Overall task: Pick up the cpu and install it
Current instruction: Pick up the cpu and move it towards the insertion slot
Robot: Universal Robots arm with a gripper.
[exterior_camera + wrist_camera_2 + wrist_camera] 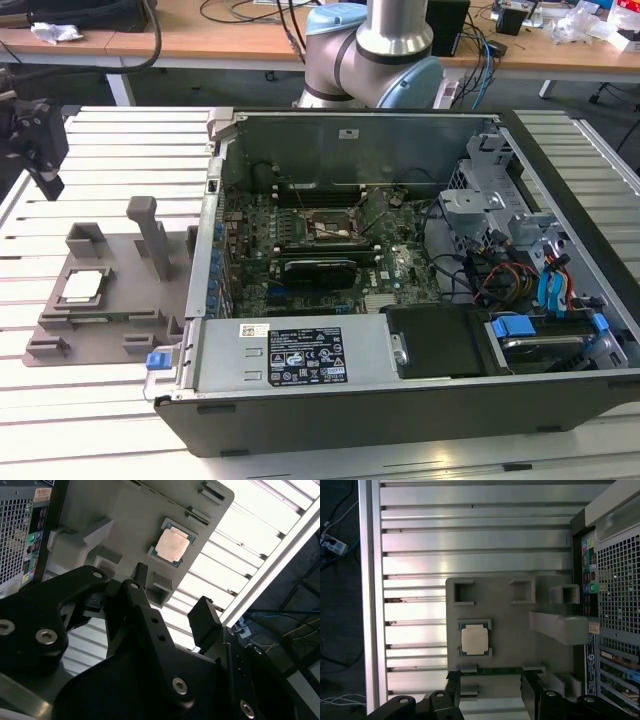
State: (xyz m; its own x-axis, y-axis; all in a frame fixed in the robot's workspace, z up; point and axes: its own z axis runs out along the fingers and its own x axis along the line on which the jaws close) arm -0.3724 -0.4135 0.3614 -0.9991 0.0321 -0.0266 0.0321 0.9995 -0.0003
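The cpu (83, 286) is a small silver square chip lying flat in a recess of the grey plastic tray (115, 310), at the exterior view's left beside the open computer case (400, 400). Both wrist views look down on the cpu (474, 640) (172, 544). My gripper (42, 160) hangs high above the slatted table, away from the tray and apart from the chip. Its two black fingers (454, 690) stand wide apart with nothing between them, so the gripper (491, 685) (172, 591) is open. The black motherboard socket (325, 228) sits inside the case.
The tray (520, 645) carries upright posts (152, 232) and small brackets near the chip. The case wall (615, 580) rises right beside the tray. Cables, drive bays and a power supply (300, 355) crowd the case interior. The arm's base (370, 60) stands behind the case.
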